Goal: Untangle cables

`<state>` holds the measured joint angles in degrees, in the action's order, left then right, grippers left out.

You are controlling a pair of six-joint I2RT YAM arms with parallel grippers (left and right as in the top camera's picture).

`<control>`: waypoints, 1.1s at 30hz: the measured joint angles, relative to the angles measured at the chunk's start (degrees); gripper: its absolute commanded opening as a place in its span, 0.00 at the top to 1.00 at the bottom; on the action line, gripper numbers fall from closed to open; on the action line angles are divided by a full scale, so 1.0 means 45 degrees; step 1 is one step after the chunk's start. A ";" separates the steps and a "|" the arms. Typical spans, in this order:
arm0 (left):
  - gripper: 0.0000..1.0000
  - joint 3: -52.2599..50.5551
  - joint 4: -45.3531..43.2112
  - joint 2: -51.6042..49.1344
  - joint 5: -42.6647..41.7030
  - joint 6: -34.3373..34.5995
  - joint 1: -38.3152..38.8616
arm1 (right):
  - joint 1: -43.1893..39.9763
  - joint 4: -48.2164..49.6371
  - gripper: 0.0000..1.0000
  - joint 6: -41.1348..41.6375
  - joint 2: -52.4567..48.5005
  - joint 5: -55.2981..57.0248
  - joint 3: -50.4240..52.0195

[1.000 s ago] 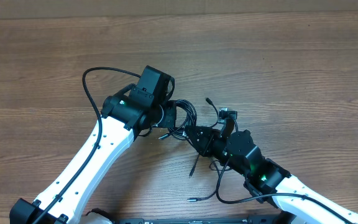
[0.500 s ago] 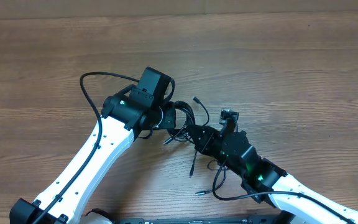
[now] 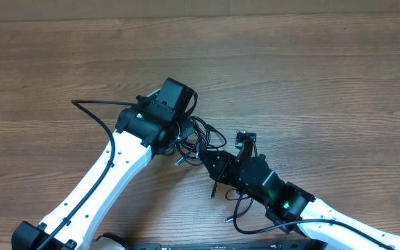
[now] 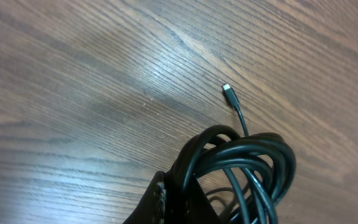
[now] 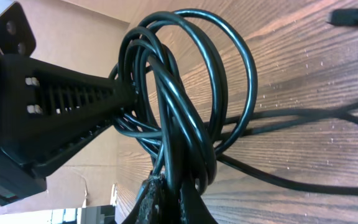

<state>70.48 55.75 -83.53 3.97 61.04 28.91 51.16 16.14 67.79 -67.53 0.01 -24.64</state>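
The cables [image 3: 198,141] are a tangle of thin black loops held between the two grippers at the table's middle. My left gripper [image 3: 185,137] is shut on one side of the bundle; the left wrist view shows the coiled loops [image 4: 241,165] at its fingers [image 4: 179,199] and a loose plug tip [image 4: 227,91] hanging above the wood. My right gripper [image 3: 207,158] is shut on the other side; the right wrist view shows the loops [image 5: 179,93] running into its jaws [image 5: 173,193], with the left gripper's fingers [image 5: 73,99] gripping them opposite.
Loose cable ends hang above the table below the right gripper [image 3: 217,187] and near the front edge [image 3: 238,219]. A thicker black arm cable [image 3: 92,111] arcs out left of the left arm. A plug [image 5: 353,17] hangs above the wood.
The right gripper has moved left and back, toward the front edge. The bundle has spread looser between them. The left arm's thick cable has swung lower and further left.
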 measured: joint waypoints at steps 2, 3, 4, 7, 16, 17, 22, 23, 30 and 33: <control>0.96 0.0000 0.0000 0.0000 0.0000 0.0563 0.0000 | 0.0068 -0.0185 0.96 0.0189 0.0000 0.0044 -0.0024; 0.96 -0.0005 0.0000 0.0000 0.0005 0.0821 0.0000 | 0.0112 -0.0340 0.96 0.0364 0.0000 0.0053 -0.0044; 0.96 -0.0010 0.0005 0.0000 0.0005 0.1083 0.0000 | 0.0170 -0.0525 0.96 0.0554 0.0000 0.0073 -0.0073; 0.96 -0.0010 0.0005 0.0000 0.0039 0.2064 0.0000 | 0.0529 -0.1141 0.96 0.1263 0.0000 0.0102 -0.0146; 0.91 -0.0015 -0.0597 0.0000 0.0724 0.3696 0.0000 | 0.1987 -0.1841 0.94 0.2254 0.0005 0.0204 -0.0165; 0.91 -0.0010 -0.0680 0.0000 0.0801 0.3730 0.0000 | 0.2021 -0.2069 0.93 0.2278 0.0005 0.0257 -0.0175; 0.93 -0.0010 -0.1151 0.0000 0.1433 0.2424 -0.0034 | 0.2225 -0.3390 0.89 0.2365 -0.0005 0.0899 -0.0170; 0.95 -0.0010 -0.1127 0.0000 0.1530 0.1841 -0.0039 | 0.2225 -0.3497 0.88 0.2361 -0.0010 0.1127 -0.0170; 0.96 -0.0010 -0.0733 0.0000 0.1409 -0.2254 -0.0107 | 0.1311 -0.3837 0.72 0.1724 -0.0010 0.2404 -0.0170; 0.96 -0.0010 -0.1243 0.0000 0.0112 -0.4240 -0.0199 | 0.0903 -0.3837 0.59 0.1506 -0.0010 0.2589 -0.0170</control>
<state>70.43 50.15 -83.53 4.47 41.95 28.01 55.22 -1.13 74.56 -67.57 11.66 -25.41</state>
